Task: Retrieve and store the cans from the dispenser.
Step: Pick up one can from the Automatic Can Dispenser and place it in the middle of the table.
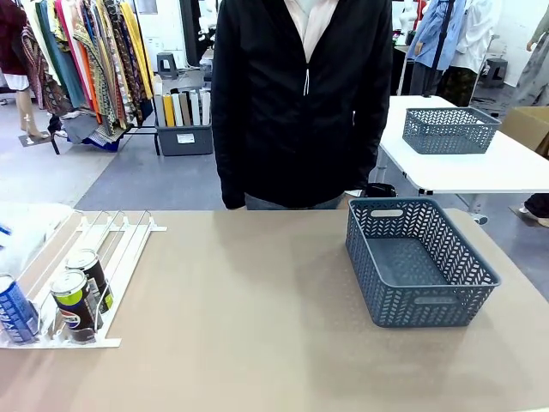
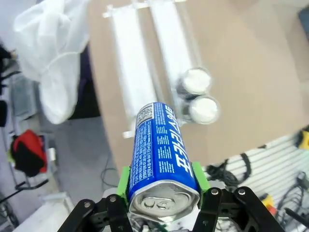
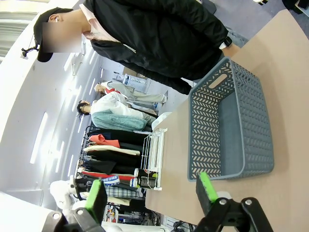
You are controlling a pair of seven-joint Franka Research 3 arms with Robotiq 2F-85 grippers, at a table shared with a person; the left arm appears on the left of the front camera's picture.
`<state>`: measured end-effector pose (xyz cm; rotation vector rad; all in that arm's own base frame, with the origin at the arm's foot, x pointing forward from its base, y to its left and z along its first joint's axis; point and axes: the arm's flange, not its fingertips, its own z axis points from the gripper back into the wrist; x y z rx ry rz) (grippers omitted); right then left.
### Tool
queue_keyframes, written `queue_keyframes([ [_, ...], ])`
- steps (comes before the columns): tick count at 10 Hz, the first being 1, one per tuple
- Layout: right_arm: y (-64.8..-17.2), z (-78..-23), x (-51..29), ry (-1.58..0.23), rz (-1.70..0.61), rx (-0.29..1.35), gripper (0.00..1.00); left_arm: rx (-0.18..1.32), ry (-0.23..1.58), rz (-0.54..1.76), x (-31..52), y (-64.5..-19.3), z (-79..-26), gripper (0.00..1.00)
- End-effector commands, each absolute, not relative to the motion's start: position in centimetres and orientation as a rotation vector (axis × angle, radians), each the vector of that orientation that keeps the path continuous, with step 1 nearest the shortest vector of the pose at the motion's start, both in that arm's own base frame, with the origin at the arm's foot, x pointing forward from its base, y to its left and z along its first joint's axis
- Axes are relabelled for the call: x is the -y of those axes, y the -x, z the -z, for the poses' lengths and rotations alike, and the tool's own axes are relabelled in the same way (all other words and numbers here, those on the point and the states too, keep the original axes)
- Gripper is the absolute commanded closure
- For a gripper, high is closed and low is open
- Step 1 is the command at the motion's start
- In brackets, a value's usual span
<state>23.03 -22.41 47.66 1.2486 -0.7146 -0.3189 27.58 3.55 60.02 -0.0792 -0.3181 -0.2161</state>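
My left gripper (image 2: 162,179) is shut on a blue can (image 2: 161,150) with white lettering, its green pads pressed to the can's sides near the silver top. Beyond the can lies the white dispenser (image 2: 128,72), with two black Pepsi cans (image 2: 198,94) standing in one lane. In the front view the dispenser (image 1: 129,249) sits at the table's left, with the Pepsi cans (image 1: 81,292) near its stopper end and a blue can (image 1: 15,309) at the picture's edge. My right gripper (image 3: 150,191) is open and holds nothing, above the table short of the basket.
A dark grey mesh basket (image 1: 429,305) stands empty on the right of the table, also seen from the right wrist as basket (image 3: 203,125). A white plastic bag (image 1: 26,227) lies beside the dispenser. A person in a black jacket (image 1: 300,103) stands at the far edge.
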Motion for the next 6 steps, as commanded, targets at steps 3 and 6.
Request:
queue_keyframes([
  [3, -23.3, -48.0, 22.5, -1.264, 0.308, 0.744, 0.0, 0.173, 0.273, 0.683, 15.0, -38.8, -59.0, 1.0],
  [6, -23.3, -48.0, 22.5, -1.264, 0.308, 0.744, 0.0, 0.098, 0.16, 0.804, 31.8, -41.6, -52.3, 1.0],
])
